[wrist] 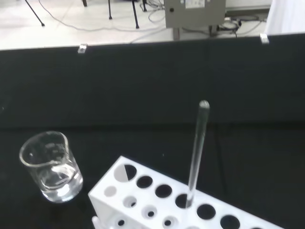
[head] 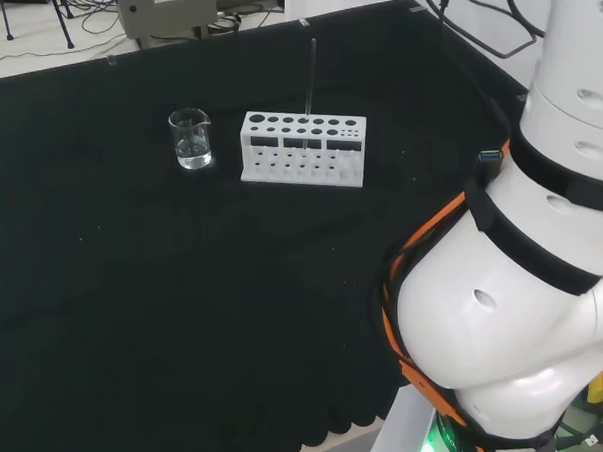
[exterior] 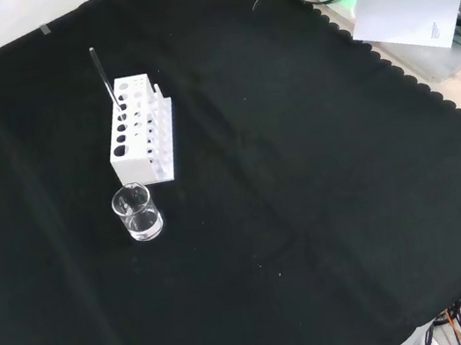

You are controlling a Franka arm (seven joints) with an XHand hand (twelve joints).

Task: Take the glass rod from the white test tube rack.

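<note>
Desk: black cloth (exterior: pixel 301 169) with a scalloped edge; pale floor, cables and a grey box beyond the far edge in the wrist view.

Item 1, glass rod (wrist: pixel 196 152): upright, slightly tilted, seated in a hole of the back row, its top well above the rack. Nothing touches it.

Item 2, white rack (head: pixel 303 148): rows of round holes, otherwise empty as far as can be seen.

Item 3, small clear beaker (head: pixel 191 139): just beside the rack's end, apart from it; holds some clear liquid.

Fingers: how far open they are, and whether they hold anything, cannot be told, so places relative to them cannot be given.

Progress: judged at the start. Rod not yet taken; approach, grasp and lift all remain.
</note>
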